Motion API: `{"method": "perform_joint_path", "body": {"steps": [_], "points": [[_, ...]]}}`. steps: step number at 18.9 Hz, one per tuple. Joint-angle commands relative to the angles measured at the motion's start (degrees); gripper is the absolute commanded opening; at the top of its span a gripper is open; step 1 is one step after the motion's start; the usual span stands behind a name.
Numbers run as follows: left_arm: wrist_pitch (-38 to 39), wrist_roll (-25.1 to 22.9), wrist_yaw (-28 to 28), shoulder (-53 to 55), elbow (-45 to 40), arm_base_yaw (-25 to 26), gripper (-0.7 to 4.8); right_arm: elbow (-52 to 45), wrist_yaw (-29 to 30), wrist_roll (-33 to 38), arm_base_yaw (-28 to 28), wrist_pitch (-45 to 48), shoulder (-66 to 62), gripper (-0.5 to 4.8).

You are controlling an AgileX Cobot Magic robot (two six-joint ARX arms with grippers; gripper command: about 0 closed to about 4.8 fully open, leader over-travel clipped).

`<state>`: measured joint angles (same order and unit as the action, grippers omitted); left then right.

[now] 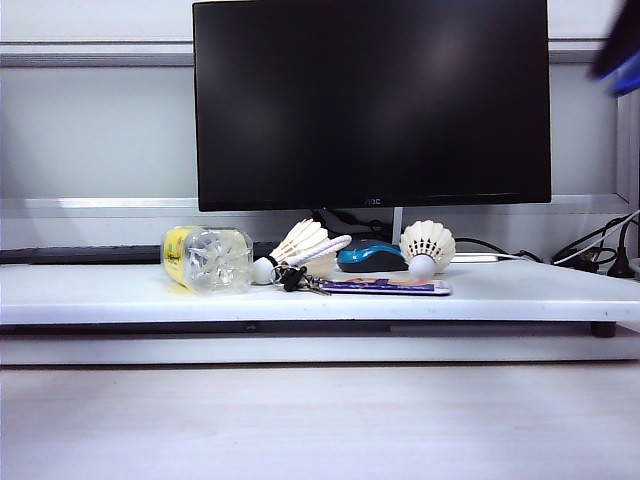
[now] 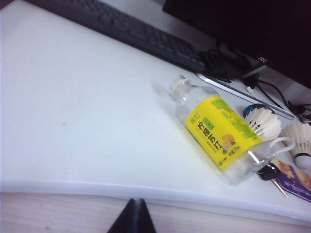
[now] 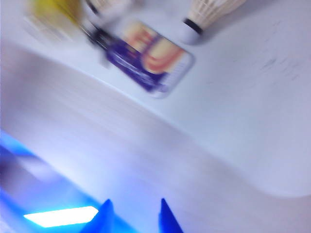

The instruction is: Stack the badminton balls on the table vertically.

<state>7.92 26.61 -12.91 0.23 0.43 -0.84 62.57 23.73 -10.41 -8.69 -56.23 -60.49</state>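
Two white feather badminton balls rest on the white table (image 1: 120,290). One (image 1: 300,245) lies on its side against the keys. The other (image 1: 428,246) lies near the monitor stand, its cork tip facing the front. The left wrist view shows both, one (image 2: 262,122) behind the bottle and the other (image 2: 300,138) at the frame's edge. My left gripper (image 2: 134,206) is shut and empty, over the wood-grain surface just short of the table's front edge. My right gripper (image 3: 136,213) is open and empty over the wood-grain surface, well short of the nearer badminton ball (image 3: 206,12). That view is motion-blurred.
A clear bottle with a yellow label (image 1: 207,259) lies on the table's left part. Keys (image 1: 295,280), a purple card (image 1: 385,287) and a blue mouse (image 1: 370,258) lie between the balls. Behind them are the black monitor (image 1: 370,100) and a keyboard (image 2: 121,31). A blurred arm part (image 1: 620,45) shows at upper right.
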Motion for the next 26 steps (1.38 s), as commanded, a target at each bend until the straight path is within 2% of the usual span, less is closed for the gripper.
{"method": "perform_joint_path", "body": {"steps": [1,2,3,4,5,7,11,14,15,22,26], "points": [[1.22,-1.77,-0.42,-0.17,-0.11,-0.07,-0.05,9.01,-14.99,-10.01,-9.66,-3.17,-10.14,1.26],[1.22,-1.77,-0.44,-0.17,-0.11,-0.07,-0.05,10.43,-16.81,-13.60,-12.17,-2.47,-12.09,1.26],[1.22,-1.81,-0.39,-0.17,-0.11,-0.11,-0.05,12.11,-20.87,-21.99,-15.28,-1.77,-14.47,1.26],[1.22,-2.21,-0.24,-0.17,-0.11,-0.11,-0.05,12.59,-22.45,-25.11,-16.48,-1.53,-15.32,1.26],[1.25,-3.02,-0.20,-0.17,-0.11,-0.11,-0.05,12.81,-25.42,-31.67,-19.39,-0.33,-16.66,1.26],[1.22,-3.50,-0.44,-0.17,-0.11,-0.11,-0.05,12.76,-28.06,-40.81,-21.44,2.71,-18.01,1.26],[1.25,-4.15,-0.04,-0.17,-0.11,-0.13,-0.05,12.76,-29.24,-47.78,-21.81,11.72,-20.04,1.27],[1.25,-4.15,-0.20,-0.17,-0.11,-0.13,-0.05,12.76,-31.34,-54.36,-21.70,14.95,-21.38,2.15],[1.25,-4.15,-0.20,-0.17,-0.11,-0.13,-0.05,12.74,-31.28,-56.89,-21.70,15.39,-22.05,2.15],[1.25,-4.13,-0.24,-0.17,-0.11,-0.13,-0.05,12.72,-30.97,-56.70,-22.03,17.46,-28.35,2.11],[1.25,-4.15,-0.22,-0.17,-0.11,-0.13,-0.05,12.72,-31.28,-50.84,-22.03,20.31,-32.22,2.10]]}}
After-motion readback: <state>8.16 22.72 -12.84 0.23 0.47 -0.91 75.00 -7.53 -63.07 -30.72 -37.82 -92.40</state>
